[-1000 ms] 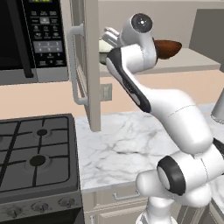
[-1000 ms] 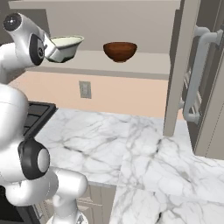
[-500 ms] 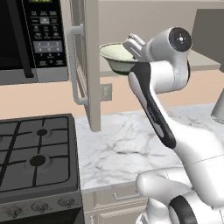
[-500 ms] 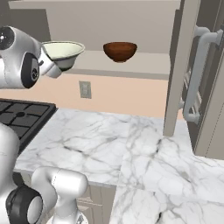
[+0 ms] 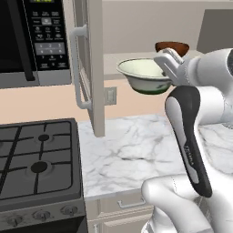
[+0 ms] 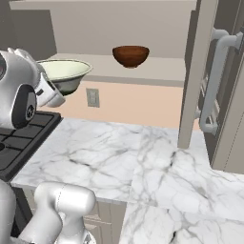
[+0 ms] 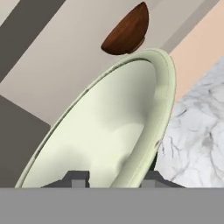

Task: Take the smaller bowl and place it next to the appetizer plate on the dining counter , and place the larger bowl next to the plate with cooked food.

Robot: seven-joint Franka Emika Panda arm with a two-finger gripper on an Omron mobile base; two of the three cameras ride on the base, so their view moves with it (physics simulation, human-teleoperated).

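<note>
The larger bowl (image 5: 145, 75) is empty inside and hangs in the air in front of the open cabinet, above the marble counter (image 5: 136, 150). The gripper (image 7: 111, 178) is clamped on its rim — one finger inside, one outside. The smaller bowl (image 6: 130, 55), also empty, stands on the shelf (image 6: 157, 71). Compared with a second ago, the larger bowl has come out of the cabinet, away from the shelf.

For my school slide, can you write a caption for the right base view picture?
The end effector carries the cream bowl out over the counter, brown bowl waiting on the shelf.
</note>
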